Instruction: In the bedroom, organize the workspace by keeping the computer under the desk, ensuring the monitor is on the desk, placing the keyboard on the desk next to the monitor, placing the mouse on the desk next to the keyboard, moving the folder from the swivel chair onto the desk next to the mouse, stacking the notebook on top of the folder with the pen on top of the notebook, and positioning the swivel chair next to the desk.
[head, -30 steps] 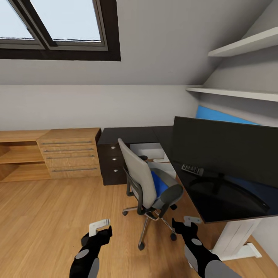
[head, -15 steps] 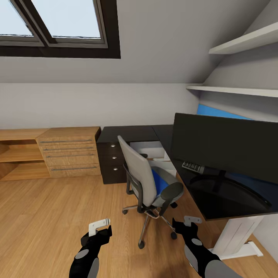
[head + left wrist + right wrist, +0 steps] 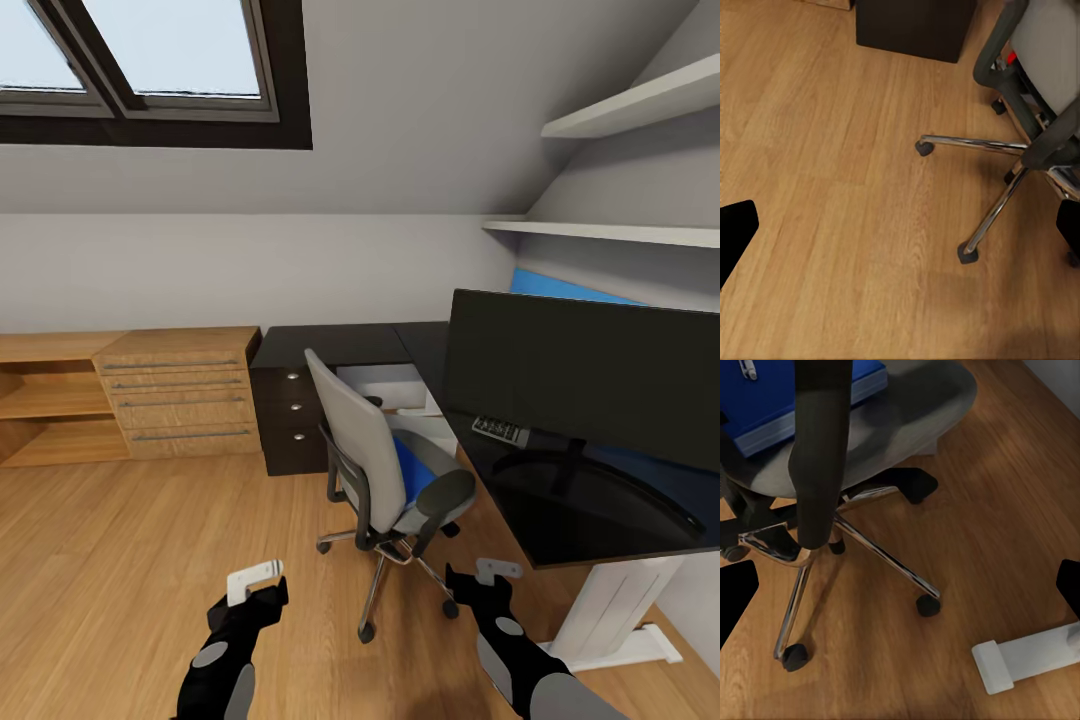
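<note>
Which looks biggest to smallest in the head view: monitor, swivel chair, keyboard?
1. monitor, though it sits nearest the camera, which may flatter it.
2. swivel chair.
3. keyboard, a small sliver on the desk.

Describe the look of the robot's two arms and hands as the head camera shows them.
Both arms are matte black with rounded grey oval patches on the upper side. The left hand ends in a black body topped by a pale, whitish finger piece. The right hand is likewise black with a smaller light grey piece at its tip, and its forearm widens into a grey shell near the picture's bottom edge. No cables or lettering are discernible.
</note>
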Available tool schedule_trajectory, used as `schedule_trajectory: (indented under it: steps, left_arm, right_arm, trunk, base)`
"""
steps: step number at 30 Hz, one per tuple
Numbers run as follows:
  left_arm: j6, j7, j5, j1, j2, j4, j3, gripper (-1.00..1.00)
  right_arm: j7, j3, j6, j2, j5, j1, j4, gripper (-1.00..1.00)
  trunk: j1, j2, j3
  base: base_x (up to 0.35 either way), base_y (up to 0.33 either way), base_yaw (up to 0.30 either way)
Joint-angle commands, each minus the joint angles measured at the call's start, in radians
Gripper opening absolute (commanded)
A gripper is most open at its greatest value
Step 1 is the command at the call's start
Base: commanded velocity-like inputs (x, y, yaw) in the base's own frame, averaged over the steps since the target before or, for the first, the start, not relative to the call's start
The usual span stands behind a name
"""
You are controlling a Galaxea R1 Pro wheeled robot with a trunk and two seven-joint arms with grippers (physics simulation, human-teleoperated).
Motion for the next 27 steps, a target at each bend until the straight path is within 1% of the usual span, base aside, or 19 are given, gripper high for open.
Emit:
schedule_trajectory:
  steps: [1, 3, 13, 21, 27]
  left_arm:
    - [0.003, 0.01, 0.01, -0.001, 0.0, -0.003, -0.002, 1.0]
    - [0.002, 0.013, 0.01, -0.001, 0.0, -0.006, -0.002, 1.0]
    - [0.003, 0.02, 0.011, -0.001, -0.001, -0.034, -0.001, 1.0]
    - [0.007, 0.021, 0.011, -0.001, 0.0, -0.052, 0.0, 1.0]
    - [0.009, 0.021, 0.011, -0.001, 0.0, -0.056, 0.001, 1.0]
  right_arm:
    - [-0.002, -0.006, -0.003, 0.001, 0.009, -0.001, 0.001, 1.0]
    - [-0.002, -0.005, -0.004, 0.002, 0.011, -0.001, 0.0, 1.0]
    - [-0.002, -0.005, -0.004, 0.0, 0.012, -0.001, -0.011, 1.0]
    - [-0.006, -0.01, 0.0, 0.009, 0.008, -0.001, -0.023, 1.0]
    - [-0.005, -0.011, -0.005, 0.008, 0.009, -0.001, -0.039, 1.0]
  trunk:
    - [0.0, -0.001, -0.001]
    - [0.0, -0.001, -0.001]
    - [0.038, -0.071, -0.032]
    - [0.069, -0.127, -0.057]
    - [0.092, -0.169, -0.076]
  base:
    - [0.0, 0.0, 0.0]
    - [0.0, 0.0, 0.0]
    - [0.0, 0.0, 0.0]
    - [0.0, 0.0, 0.0]
    - [0.0, 0.0, 0.0]
